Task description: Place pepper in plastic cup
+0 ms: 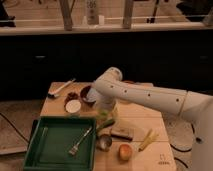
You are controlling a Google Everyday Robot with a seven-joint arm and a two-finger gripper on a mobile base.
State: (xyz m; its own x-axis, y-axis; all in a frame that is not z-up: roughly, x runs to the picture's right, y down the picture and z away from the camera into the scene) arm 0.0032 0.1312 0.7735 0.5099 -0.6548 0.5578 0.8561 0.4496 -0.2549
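Beside the green tray (65, 119), claw (106, 111) hangs over pepper (103, 121).

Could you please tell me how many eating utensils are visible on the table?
2: a fork lying in the green tray, and another utensil at the table's far-left corner. The gripper hovers beside the tray's far-right corner; it may hide more.

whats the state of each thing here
light-green elongated pepper: beneath the white arm's tool, outside any cup
tool: low over the middle of the wooden table
silver metal fork: lying flat in the green plastic tray
small metal cup: upright by the tray
round orange fruit: resting on the table
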